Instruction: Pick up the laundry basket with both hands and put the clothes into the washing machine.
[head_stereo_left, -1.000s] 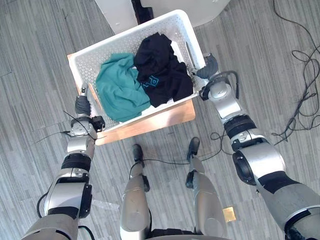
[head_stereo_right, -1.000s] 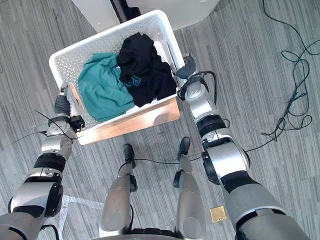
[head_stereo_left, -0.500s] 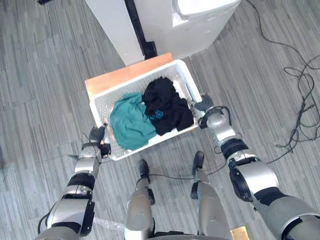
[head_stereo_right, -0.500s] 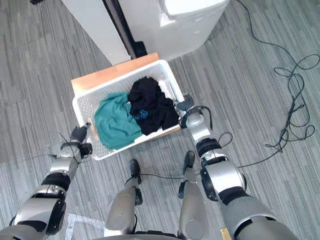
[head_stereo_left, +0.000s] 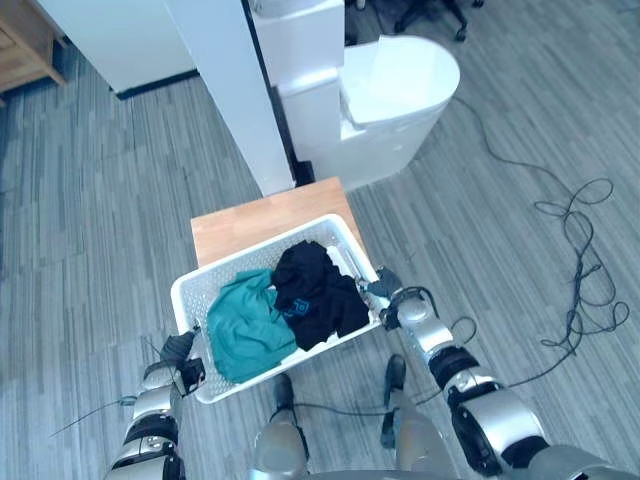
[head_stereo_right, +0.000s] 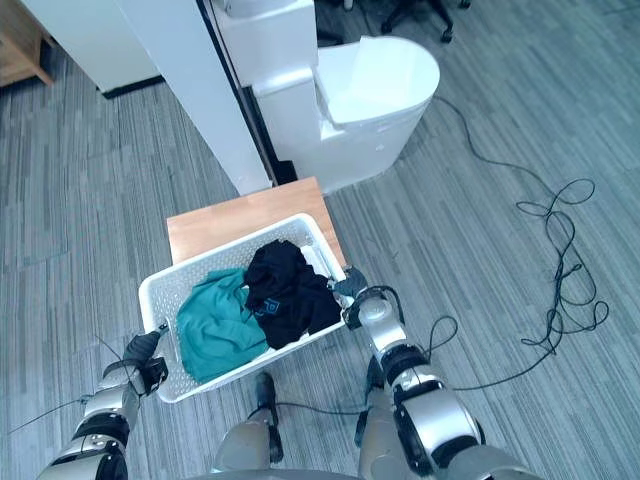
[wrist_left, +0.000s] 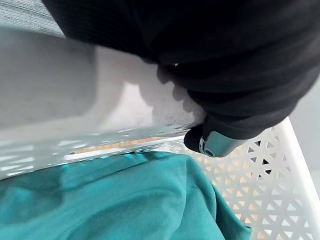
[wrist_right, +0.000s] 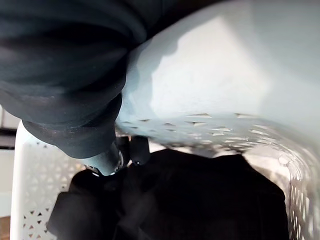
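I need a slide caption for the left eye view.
Left hand and right hand grip the white laundry basket, with a teal garment and a black garment inside, near a toilet.

Bright, even overhead light covers the floor, leaving only faint, soft shadows. The white toilet top nears glare, and the basket rim, seen close, carries a bright highlight patch.

Left hand: one fingertip hooks over the laundry basket rim; the other fingers are hidden behind the dark cover. Right hand: likewise, one tip visible inside the rim. Teal garment and black garment are cut off at the frame edges. The near part of the counter is hidden under the basket. The far side of the toilet is cut off.
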